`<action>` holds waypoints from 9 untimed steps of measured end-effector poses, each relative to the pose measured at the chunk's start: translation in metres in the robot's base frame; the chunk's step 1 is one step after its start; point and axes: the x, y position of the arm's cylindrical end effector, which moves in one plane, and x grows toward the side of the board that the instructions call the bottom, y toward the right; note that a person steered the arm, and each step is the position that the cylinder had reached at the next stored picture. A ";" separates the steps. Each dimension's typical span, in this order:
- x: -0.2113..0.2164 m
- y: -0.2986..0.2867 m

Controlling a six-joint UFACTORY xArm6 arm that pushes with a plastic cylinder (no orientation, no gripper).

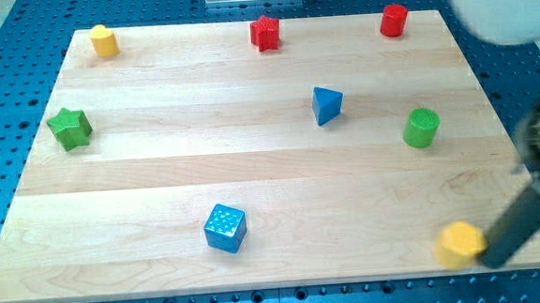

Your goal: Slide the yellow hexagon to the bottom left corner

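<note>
The yellow hexagon (pixel 460 242) lies near the board's bottom right corner and looks blurred. My dark rod comes in from the view's right edge and slants down to the left. My tip (pixel 490 257) is just to the right of the yellow hexagon, at its lower right side, touching it or nearly so. The board's bottom left corner (pixel 5 280) is far across the board to the view's left.
A blue cube (pixel 225 228) sits at the bottom centre-left. A green star (pixel 69 127) is at the left, a yellow cylinder (pixel 104 40) top left, a red star (pixel 265 32) top centre, a red cylinder (pixel 393 20) top right, a blue triangle (pixel 326 104) and a green cylinder (pixel 422 127) centre right.
</note>
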 end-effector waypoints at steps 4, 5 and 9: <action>-0.095 -0.158; -0.109 -0.264; -0.086 -0.430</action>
